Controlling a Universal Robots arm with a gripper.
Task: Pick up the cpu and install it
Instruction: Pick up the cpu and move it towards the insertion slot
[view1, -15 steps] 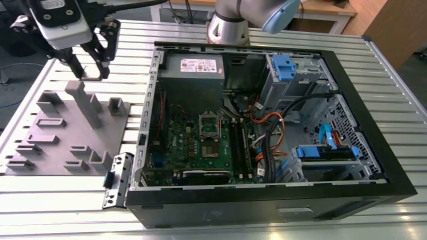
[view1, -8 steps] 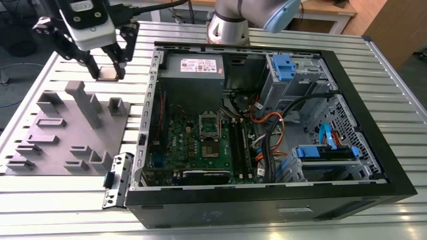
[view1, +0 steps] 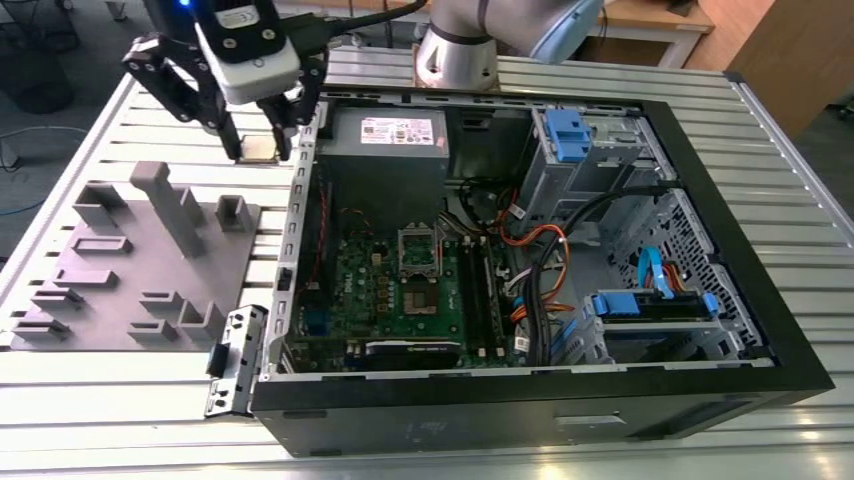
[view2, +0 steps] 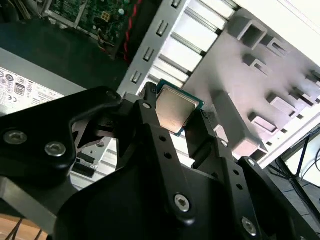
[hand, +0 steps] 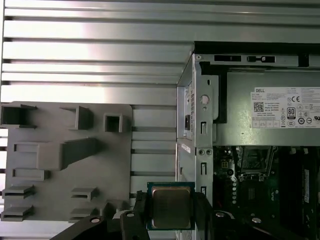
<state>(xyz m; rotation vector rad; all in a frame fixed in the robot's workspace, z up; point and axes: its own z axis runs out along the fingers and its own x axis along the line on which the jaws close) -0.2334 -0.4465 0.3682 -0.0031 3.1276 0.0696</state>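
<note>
- One cpu (hand: 171, 206) is hanging in the air over the counter (view1: 120, 420), just outside the computer case's (view1: 534, 390) wall.
- Claw (view1: 258, 152) is pinching it by two opposite edges.
- Grey fixture tray (view1: 80, 290) is lying on the counter beside the case.
- Thin edge grip is risking a slip or tilt; the cpu could be meeting the socket (view1: 418, 245) crooked.

The cpu (hand: 171, 206) has a dull silver-grey metal lid over a thin green rim. The gripper (view2: 174, 111) is matt black, its links smooth and dotted with shiny metal screws. The table (view1: 120, 400) is ribbed pale metal with a soft sheen. The fixture (view1: 107, 280) on it looks like matt grey plastic. The case (view1: 534, 420) is matt black outside and bare, dull sheet metal inside, with smooth blue plastic clips (view1: 567, 128) and a white paper label (view1: 398, 130)
</note>
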